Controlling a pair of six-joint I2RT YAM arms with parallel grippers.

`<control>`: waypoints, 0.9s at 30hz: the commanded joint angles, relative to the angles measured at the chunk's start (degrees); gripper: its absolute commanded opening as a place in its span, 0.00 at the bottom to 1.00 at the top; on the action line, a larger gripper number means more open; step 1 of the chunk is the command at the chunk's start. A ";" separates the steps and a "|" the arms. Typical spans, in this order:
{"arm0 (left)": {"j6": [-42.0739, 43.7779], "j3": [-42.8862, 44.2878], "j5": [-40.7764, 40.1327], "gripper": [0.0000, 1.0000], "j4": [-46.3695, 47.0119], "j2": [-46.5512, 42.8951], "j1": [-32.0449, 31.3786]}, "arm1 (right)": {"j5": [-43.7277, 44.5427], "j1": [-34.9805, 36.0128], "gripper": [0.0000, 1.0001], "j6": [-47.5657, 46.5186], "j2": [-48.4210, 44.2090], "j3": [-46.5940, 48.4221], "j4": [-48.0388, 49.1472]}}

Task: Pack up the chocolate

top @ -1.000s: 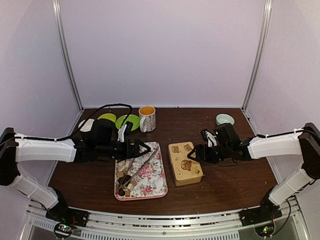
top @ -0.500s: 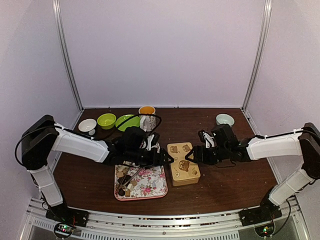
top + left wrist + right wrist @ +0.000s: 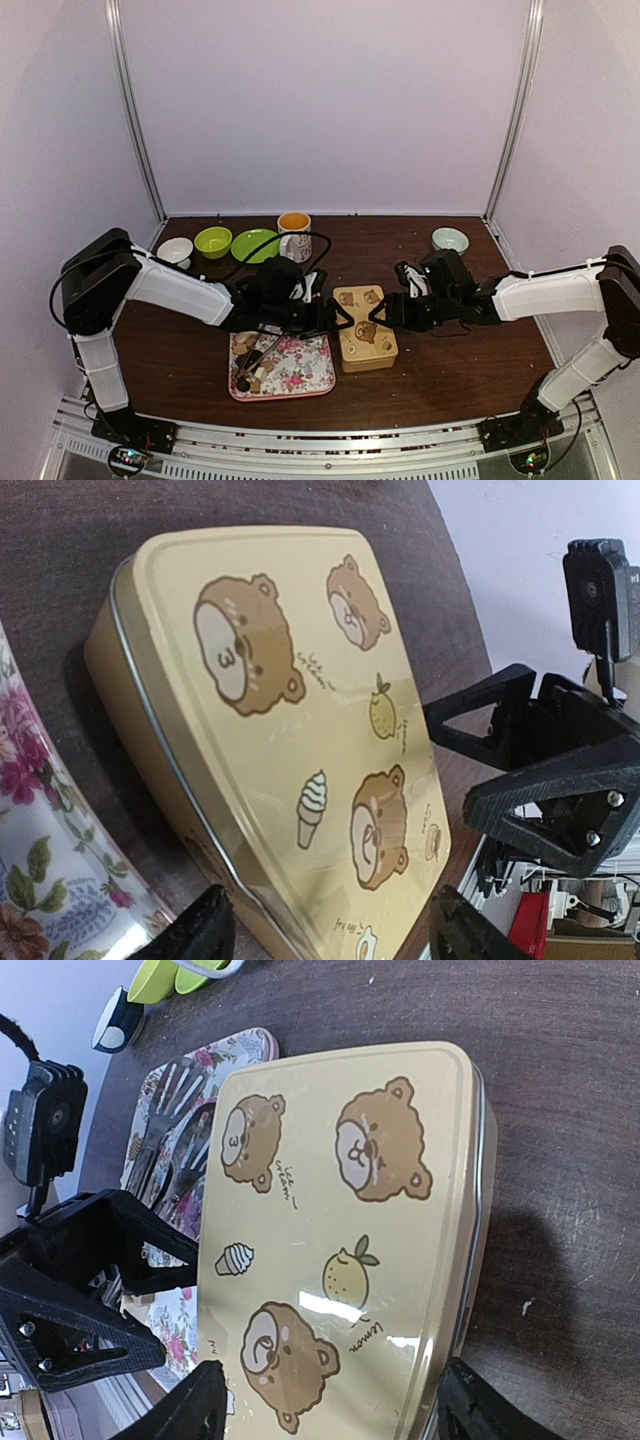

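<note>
The chocolate point(image 3: 247, 376), small tan and dark pieces, lies at the near left corner of the floral tray point(image 3: 300, 372). A yellow bear-print tin point(image 3: 366, 342) stands shut just right of the tray. My left gripper point(image 3: 345, 318) reaches in from the left, its open jaws at the left long edge of the tin point(image 3: 290, 730). My right gripper point(image 3: 386, 314) comes from the right, its fingers at the right long edge of the tin point(image 3: 350, 1210). Each wrist view shows the other gripper across the lid.
Metal tongs point(image 3: 268, 347) lie slantwise on the tray. Along the back stand an orange-filled mug point(image 3: 294, 237), a green plate point(image 3: 255, 243), a green bowl point(image 3: 213, 241) and a white bowl point(image 3: 175, 250). A pale bowl point(image 3: 450, 239) sits at the back right.
My left arm has swung right from above the tray to the tin, its jaws narrowing. The right gripper edged left and closed slightly onto the tin, which shifted a little left.
</note>
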 commanded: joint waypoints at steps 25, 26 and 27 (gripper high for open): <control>3.05 5.91 1.23 0.43 -0.54 -3.30 -0.56 | 2.69 0.55 0.69 -1.67 -4.34 3.26 -4.29; 3.07 5.96 1.25 0.40 -0.39 -3.40 -0.64 | 2.64 0.55 0.69 -1.71 -4.63 3.21 -4.35; 3.08 6.06 1.33 0.39 -0.19 -3.49 -0.65 | 2.64 0.55 0.69 -1.77 -4.78 3.25 -4.55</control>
